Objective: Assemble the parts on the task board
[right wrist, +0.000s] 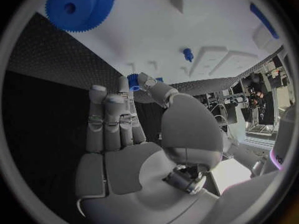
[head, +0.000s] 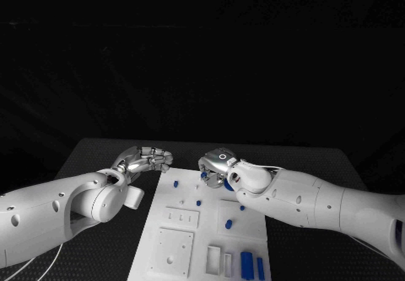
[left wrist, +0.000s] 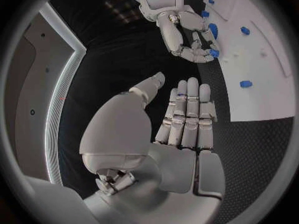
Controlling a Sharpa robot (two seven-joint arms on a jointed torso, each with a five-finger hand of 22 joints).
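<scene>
The right hand [head: 216, 162] pinches a small blue part [left wrist: 214, 53] in its fingertips, above the far end of the white task board [head: 190, 234]. The left hand [head: 148, 159] holds nothing, its fingers partly curled, beside the board's far left corner, above the black table [head: 101, 246].

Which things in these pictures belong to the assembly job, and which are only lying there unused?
Belonging to the job:
- task board
- small blue part pinched by the right hand
- blue gear on the board
- blue pegs standing in the board
- left hand, partly curled beside the board

Only lying about:
- black table; nothing else is visible on it
</scene>
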